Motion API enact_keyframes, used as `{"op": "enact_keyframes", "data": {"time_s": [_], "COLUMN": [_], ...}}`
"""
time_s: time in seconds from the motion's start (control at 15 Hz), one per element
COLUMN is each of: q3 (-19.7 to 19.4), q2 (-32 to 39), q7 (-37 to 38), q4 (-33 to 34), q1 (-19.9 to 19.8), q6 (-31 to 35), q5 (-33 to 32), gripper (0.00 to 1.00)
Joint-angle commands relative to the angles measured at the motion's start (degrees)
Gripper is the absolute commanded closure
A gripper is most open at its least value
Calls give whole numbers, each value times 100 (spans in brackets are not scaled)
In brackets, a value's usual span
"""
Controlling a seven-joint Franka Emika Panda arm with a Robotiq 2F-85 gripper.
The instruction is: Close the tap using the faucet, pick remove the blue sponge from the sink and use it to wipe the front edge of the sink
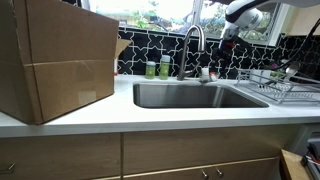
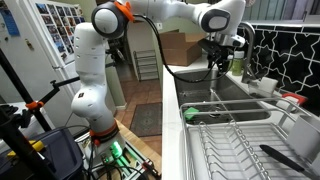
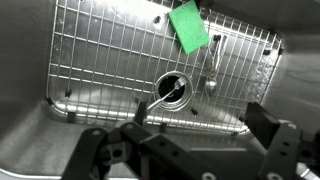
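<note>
The sponge [image 3: 189,26] looks green here and lies on the wire grid [image 3: 100,60] at the bottom of the steel sink [image 1: 195,96], near the top of the wrist view. The round drain [image 3: 172,88] is in the middle of the grid. The curved faucet [image 1: 193,42] stands behind the sink. My gripper [image 3: 180,150] hangs open and empty high over the sink, with a finger at each side of the wrist view. It also shows in both exterior views [image 1: 228,38] [image 2: 218,58], close to the faucet.
A large cardboard box [image 1: 55,60] stands on the counter beside the sink. Two green bottles [image 1: 157,68] stand by the faucet. A wire dish rack [image 1: 285,85] [image 2: 240,140] is on the other side. A small metal item [image 3: 212,70] lies by the sponge.
</note>
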Motion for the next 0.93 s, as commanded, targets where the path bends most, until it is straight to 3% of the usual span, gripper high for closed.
{"op": "enact_keyframes", "data": {"time_s": [0.0, 0.27, 0.87], "q3": [-409, -454, -591], "q2": [-309, -55, -25], "q7": [136, 218, 83], "q4": [-670, -721, -525], "q1": [562, 1006, 1011], "q6": [-155, -4, -153], "q5": [-144, -218, -32], "gripper": [0, 0, 0]}}
